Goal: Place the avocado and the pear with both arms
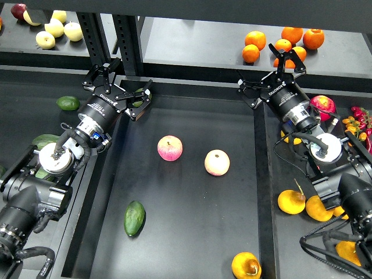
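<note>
- Avocado: lies in the sunken black tray, lower-left part, near the left wall, long axis roughly upright in view. Smooth dark-green skin, elongated oval, tapers at one end.
- Pear: also in the tray, bottom edge, toward the right wall. Plump, golden yellow-orange, dark brown patch on its side.
- Progress, as I judge it: both task fruits sit in the tray w/ no gripper on them, and placing hasn't begun; both are still waiting to be picked up.
- Left gripper: at the tray's upper-left corner, fingers spread, nothing between them; well apart from the avocado.
- Right gripper: at the upper-right corner, fingers spread too, empty; well apart from the pear.
- Two pink-and-yellow apples mid-tray, round, matte blush skin, apart from each other.
- Outside the tray: rounder olive avocado on the left; oranges on the back shelf, pebbly and round; pale yellow fruit top left; more yellow-orange pears on the right.
</note>
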`<action>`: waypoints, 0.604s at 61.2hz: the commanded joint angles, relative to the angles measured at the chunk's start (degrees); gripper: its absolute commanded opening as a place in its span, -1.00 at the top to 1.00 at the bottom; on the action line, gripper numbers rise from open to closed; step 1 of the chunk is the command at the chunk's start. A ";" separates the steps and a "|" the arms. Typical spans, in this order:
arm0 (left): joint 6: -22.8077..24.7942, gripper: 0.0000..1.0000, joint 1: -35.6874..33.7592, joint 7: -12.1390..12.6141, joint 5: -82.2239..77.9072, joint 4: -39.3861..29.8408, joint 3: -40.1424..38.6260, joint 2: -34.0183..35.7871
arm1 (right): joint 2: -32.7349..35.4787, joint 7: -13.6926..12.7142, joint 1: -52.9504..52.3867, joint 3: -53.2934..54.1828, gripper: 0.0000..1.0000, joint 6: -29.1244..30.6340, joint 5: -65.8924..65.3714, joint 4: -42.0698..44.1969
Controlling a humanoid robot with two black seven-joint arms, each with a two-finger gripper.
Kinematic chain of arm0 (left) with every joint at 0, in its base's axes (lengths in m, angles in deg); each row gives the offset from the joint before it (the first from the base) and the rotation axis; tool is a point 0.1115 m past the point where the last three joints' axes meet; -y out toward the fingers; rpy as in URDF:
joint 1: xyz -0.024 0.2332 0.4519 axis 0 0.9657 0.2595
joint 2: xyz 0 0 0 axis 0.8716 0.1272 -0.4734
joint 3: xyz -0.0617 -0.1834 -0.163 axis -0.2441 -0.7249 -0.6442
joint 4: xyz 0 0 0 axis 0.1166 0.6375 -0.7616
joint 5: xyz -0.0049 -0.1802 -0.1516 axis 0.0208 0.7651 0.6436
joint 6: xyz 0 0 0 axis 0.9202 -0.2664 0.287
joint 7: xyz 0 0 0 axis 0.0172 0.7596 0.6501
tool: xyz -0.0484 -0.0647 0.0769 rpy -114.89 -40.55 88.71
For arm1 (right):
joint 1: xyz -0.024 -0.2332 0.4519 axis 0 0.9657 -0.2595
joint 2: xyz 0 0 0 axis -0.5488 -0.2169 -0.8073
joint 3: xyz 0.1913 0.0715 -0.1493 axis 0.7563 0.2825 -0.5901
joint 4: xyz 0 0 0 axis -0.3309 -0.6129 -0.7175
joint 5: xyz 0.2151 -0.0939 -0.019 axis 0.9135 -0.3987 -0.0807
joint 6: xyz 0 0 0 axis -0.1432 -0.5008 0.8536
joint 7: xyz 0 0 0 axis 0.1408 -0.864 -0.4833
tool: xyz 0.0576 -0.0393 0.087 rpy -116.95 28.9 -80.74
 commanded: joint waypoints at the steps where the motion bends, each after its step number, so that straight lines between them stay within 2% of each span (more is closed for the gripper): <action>1: 0.00 -0.99 0.03 0.49 0.00 0.01 -0.04 0.00 | 0.00 0.00 0.08 0.00 -0.99 0.00 0.00 0.00; 8: 0.00 -0.99 0.03 0.94 0.00 -0.16 -0.04 0.00 | 0.00 0.00 -0.01 0.00 -0.99 0.00 0.00 -0.08; 10: 0.00 -0.99 -0.05 -0.02 0.00 -0.51 -0.13 0.00 | 0.00 0.00 -0.01 0.00 -0.99 0.00 0.00 -0.17; 25: 0.00 -0.99 0.03 -0.03 0.09 -0.60 -0.66 0.00 | 0.00 0.00 -0.01 0.00 -0.99 0.00 0.00 -0.08; 37: 0.00 -0.99 -0.23 2.08 0.09 -0.60 -1.27 0.00 | 0.00 0.00 0.08 0.09 -0.99 0.00 0.00 0.00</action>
